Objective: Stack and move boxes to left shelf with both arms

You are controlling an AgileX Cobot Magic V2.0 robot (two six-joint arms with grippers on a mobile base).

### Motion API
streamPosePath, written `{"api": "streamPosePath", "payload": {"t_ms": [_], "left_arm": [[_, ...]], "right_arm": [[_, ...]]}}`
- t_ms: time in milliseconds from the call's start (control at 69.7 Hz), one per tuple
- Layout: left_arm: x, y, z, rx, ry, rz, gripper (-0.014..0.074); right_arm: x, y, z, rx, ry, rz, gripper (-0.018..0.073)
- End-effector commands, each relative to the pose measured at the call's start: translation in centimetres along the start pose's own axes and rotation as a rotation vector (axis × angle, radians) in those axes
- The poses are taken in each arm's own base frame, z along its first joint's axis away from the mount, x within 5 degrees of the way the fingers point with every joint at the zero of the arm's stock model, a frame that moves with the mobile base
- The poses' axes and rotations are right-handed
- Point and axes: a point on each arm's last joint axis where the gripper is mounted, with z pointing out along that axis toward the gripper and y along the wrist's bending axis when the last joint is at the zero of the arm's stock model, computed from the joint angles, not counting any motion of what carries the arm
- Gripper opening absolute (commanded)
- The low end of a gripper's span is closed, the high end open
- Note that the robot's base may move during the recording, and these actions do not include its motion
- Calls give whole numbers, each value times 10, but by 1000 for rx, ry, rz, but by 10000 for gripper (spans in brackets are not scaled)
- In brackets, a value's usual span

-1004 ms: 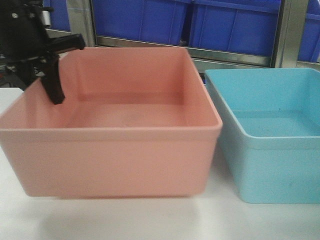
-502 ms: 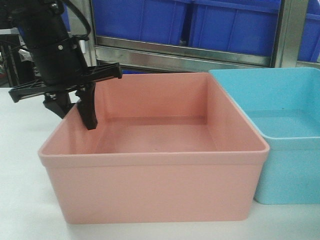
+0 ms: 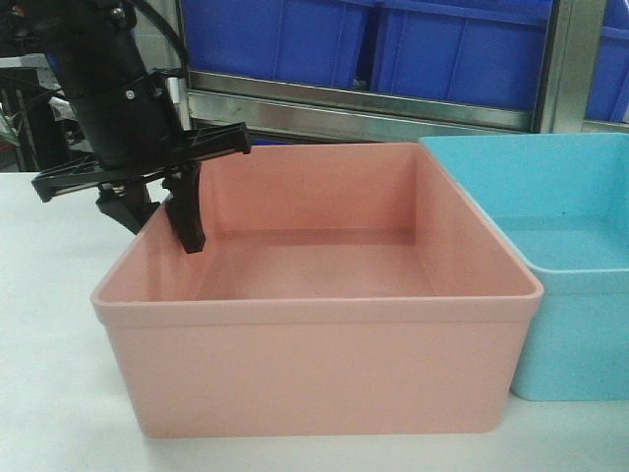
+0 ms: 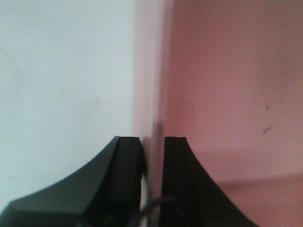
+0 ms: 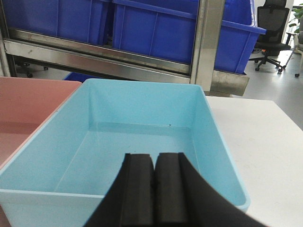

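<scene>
Pink bin [image 3: 324,374] sits on the white bench [image 3: 49,413], blue bin [image 3: 580,344] just beside it on the right, both upright in front of the steel rack rail [image 3: 364,113]. Left gripper [image 3: 160,234] has its jaws astride the pink wall, one inside, one outside, just easing open. Right gripper [image 5: 154,163] hovers over the blue bin's near edge, jaws pressed together, gripping nothing

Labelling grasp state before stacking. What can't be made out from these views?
Left claw contact with pink box wall: left wrist view, blurred, too close.
Blue box near rim, middle: right wrist view, right claw covers it.
Blue box right end: front view, cut by frame edge.
Front view: right claw out of frame.
</scene>
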Motion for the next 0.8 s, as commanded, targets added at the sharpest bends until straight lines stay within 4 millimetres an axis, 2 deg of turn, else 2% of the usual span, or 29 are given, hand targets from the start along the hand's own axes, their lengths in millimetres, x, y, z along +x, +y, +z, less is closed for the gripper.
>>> {"api": "streamPosePath", "payload": {"t_ms": [0,115,258,445,660,789], "left_arm": [[-6,-15,-26,73,-102,13,167],[-5,-16,-33,71,-115,23,264],[-2,-15,-54,51,-151,68,267],[7,-16,-94,45,-260,208,267],[27,-8,-120,56,-505,415,267],[45,2,-133,57,-675,469,267]], "right_arm": [[-8,0,0,3,-79,-13,56],[-8,0,0,3,-79,-13,56],[-8,0,0,3,-79,-13,56],[-8,0,0,3,-79,-13,56],[-8,0,0,3,-79,-13,56],[-8,0,0,3,-79,-13,56]]}}
